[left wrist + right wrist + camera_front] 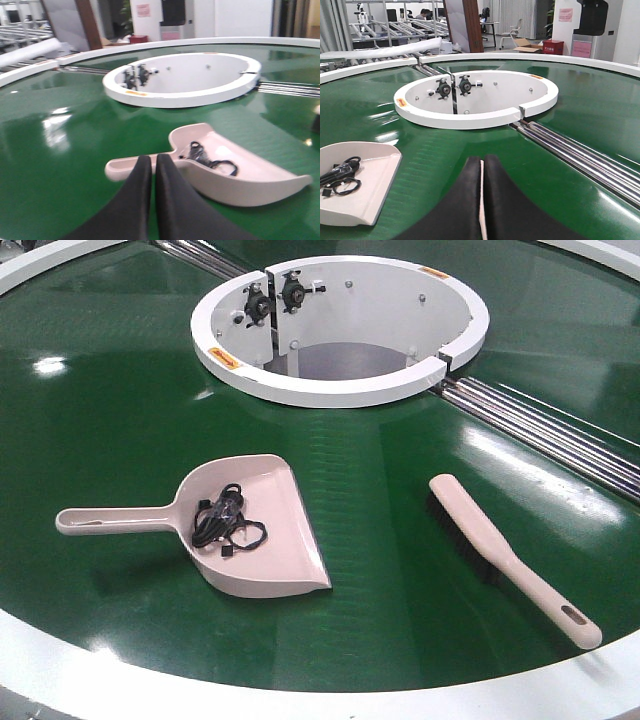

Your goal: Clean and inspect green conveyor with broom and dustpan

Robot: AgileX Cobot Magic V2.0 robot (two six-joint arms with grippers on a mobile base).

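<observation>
With both of my hands closed and holding nothing, the left hand (153, 167) still moving, short of the dustpan (245, 530), and the right hand (482, 167) nearby, black cable debris (225, 520) sits in the pan; the broom (510, 560) lies alongside on the green conveyor (400, 470).

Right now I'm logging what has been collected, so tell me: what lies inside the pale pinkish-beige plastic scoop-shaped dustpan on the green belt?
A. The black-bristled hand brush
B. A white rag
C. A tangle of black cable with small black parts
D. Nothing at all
C: the front view shows a tangled black cable bundle resting in the pale pinkish-beige plastic dustpan, while the long beige black-bristled broom lies apart on the glossy dark-green conveyor.
</observation>
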